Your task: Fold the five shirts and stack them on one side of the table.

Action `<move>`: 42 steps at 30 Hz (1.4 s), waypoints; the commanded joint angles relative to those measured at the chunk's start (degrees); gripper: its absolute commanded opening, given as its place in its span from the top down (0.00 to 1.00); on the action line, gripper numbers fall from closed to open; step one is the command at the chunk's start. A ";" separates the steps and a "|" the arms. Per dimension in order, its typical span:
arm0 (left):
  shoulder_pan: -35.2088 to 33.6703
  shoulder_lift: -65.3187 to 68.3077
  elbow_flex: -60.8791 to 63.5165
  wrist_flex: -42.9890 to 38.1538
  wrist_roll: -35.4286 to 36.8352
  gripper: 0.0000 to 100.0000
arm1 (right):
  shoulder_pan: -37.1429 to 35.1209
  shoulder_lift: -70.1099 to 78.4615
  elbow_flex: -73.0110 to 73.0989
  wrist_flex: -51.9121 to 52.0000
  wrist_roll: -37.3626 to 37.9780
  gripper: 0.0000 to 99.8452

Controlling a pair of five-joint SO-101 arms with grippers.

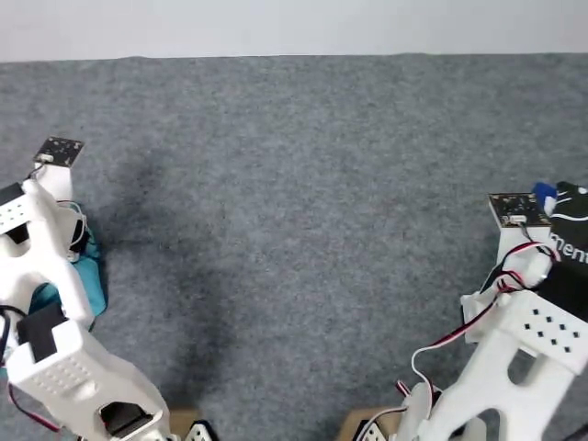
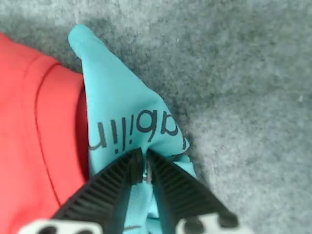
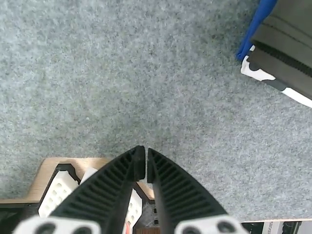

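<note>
While the left gripper (image 2: 141, 163) is clenched on a pinch of the teal shirt (image 2: 122, 112), which sits at the left edge of the high view touching the red shirt (image 2: 34, 146), the step looks like pick-up of this shirt for folding. Right gripper (image 3: 146, 163) has its fingers pressed together on nothing over the grey table (image 1: 294, 184), with dark cloth (image 1: 570, 248) at the right edge. Next move probably calls for opening the left gripper and letting go of the teal shirt.
</note>
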 commanded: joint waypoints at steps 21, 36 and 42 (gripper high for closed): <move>-2.90 1.85 -0.92 -0.88 -3.60 0.86 | 0.75 -1.80 1.49 2.07 -0.44 0.99; 3.34 -14.86 -13.23 7.82 3.08 1.00 | 0.48 -1.80 1.49 1.98 -0.53 0.99; 14.59 -27.34 -20.18 13.71 10.37 1.00 | 0.48 -1.80 1.49 1.98 -0.53 0.99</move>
